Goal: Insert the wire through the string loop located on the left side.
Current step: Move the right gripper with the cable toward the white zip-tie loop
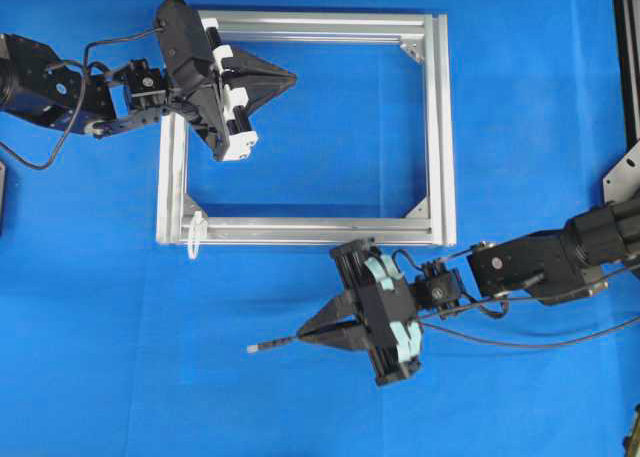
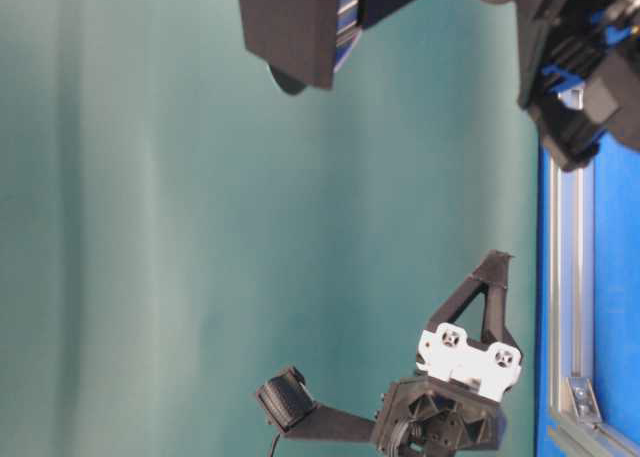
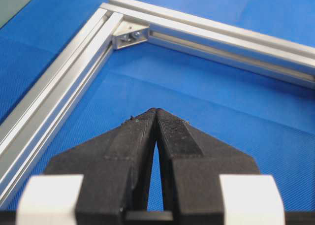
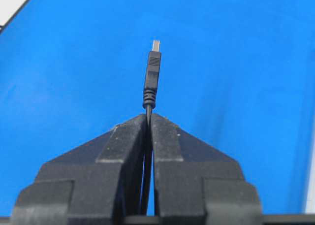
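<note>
The wire is a thin black cable ending in a ribbed black plug body with a small grey tip. It sticks out level from the right gripper, tip aimed toward the left of the overhead view, held off the blue surface. In the right wrist view the plug stands just past the pinched fingertips, the cable running back between them. The jaws are clamped tight on the wire.

Up and to the left of the tip, well apart from it, the string loop hangs as a thin whitish cord off the lower left corner of the silver aluminium frame, draping over the outer edge onto the blue.

The frame lies flat, a rectangle with triangular corner brackets, and only bare blue shows inside it.

The left gripper hovers over the frame's upper left part, jaws pressed together on nothing; its fingertips meet in the left wrist view.

The table-level view shows a plain teal backdrop.
</note>
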Available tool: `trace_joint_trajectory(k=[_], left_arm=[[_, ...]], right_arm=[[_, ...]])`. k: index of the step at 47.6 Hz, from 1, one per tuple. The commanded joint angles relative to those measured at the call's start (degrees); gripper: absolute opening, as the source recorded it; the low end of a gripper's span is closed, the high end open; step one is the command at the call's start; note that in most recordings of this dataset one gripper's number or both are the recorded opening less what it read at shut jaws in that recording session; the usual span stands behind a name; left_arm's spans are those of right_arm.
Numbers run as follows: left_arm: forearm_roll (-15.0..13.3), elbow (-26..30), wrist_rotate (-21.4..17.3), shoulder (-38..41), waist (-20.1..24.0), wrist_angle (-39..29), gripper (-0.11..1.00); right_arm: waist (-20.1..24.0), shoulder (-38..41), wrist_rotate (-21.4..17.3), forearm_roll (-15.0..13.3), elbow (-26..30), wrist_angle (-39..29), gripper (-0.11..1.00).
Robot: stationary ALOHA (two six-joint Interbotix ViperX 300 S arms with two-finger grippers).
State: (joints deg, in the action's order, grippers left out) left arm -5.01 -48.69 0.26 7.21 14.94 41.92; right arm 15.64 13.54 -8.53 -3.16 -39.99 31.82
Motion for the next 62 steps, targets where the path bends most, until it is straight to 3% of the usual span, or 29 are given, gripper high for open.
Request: trace_joint_trajectory(k=[1, 30, 62], left_arm=[[0.2, 0.4, -0.1, -1.9, -0.1, 0.4, 0.0], [0.2, 0.0, -0.1, -2.0, -0.1, 0.4, 0.0], [0.2, -0.4, 0.0, -2.1, 0.0, 0.4, 0.0]], right_arm=[[-1.7, -2.1, 0.2, 0.1, 0.7, 0.3, -0.1], [-14.1, -2.4, 0.6, 0.1, 0.6, -1.5, -0.1], [-15.1, -1.0, 0.6, 0.2, 3.2, -1.5, -0.1]])
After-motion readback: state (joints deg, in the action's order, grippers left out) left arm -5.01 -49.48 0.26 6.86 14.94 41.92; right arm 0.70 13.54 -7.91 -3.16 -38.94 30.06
